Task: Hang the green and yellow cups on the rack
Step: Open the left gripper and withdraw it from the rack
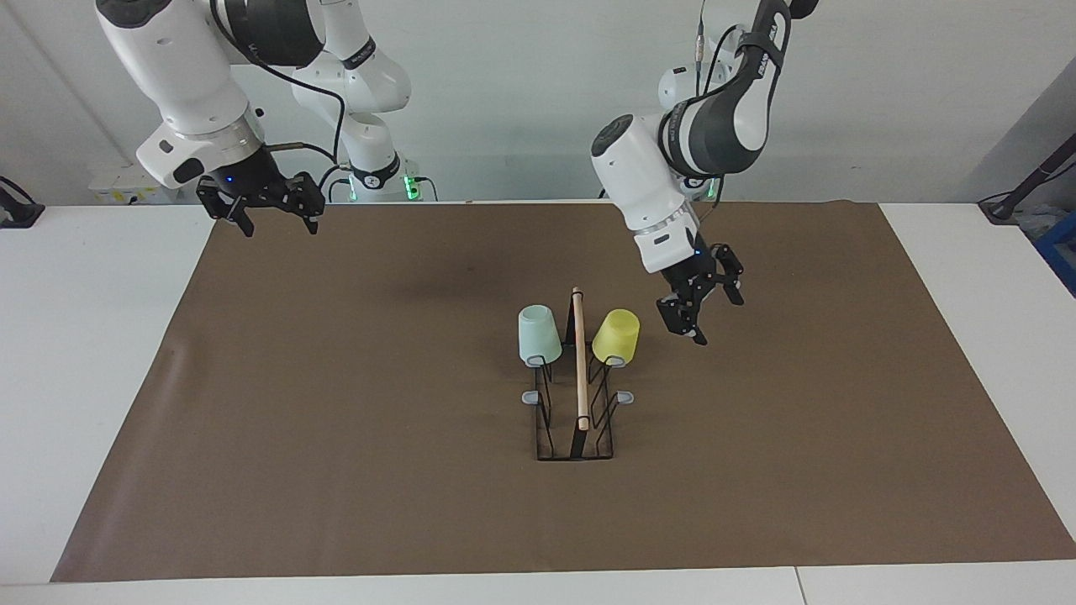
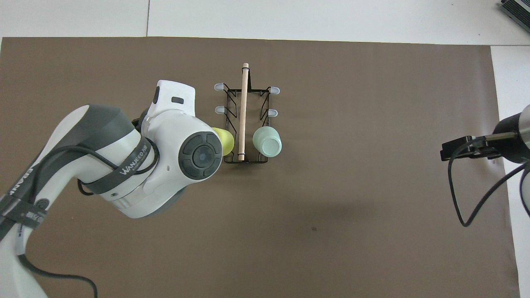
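beside empty open left tool (image 1: 699,313), yellow cup (image 1: 616,336) hung on rack (image 1: 577,420)

Obstacles: rack (image 1: 577,395) mid-mat, green cup (image 1: 538,335) and yellow cup (image 1: 615,336) on its prongs.
Free room: brown mat (image 1: 336,420) around it.

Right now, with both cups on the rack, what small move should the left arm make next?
Probably lift the left end effector farther clear. It is open beside the yellow cup, touching nothing; that cup and the green cup sit upside down on the rack.
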### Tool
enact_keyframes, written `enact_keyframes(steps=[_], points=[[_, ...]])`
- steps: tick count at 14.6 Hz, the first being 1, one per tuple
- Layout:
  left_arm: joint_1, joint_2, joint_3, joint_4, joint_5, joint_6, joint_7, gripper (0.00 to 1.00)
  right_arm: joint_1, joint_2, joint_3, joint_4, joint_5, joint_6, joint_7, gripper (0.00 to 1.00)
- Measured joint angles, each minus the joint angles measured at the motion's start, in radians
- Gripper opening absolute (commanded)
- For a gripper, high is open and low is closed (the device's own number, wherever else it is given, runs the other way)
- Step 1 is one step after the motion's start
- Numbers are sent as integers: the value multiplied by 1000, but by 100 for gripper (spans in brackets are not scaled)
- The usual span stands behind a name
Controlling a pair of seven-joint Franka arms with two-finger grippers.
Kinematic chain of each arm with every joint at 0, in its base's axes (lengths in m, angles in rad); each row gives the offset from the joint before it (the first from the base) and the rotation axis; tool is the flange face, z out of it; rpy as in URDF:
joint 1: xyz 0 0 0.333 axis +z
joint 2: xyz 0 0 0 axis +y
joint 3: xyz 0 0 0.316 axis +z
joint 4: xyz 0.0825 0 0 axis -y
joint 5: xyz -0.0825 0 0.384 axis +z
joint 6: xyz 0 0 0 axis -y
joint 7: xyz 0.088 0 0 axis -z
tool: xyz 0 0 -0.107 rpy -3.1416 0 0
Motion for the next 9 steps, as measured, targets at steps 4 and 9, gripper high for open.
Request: enact_keyframes(steps=[4, 9], points=[[-2, -53, 120, -3, -181, 58, 286, 100, 1, 11, 0, 50, 4, -29, 0, 100], [-3, -162, 291, -26, -495, 114, 712, 100, 1, 15, 3, 51, 5, -29, 0, 100]])
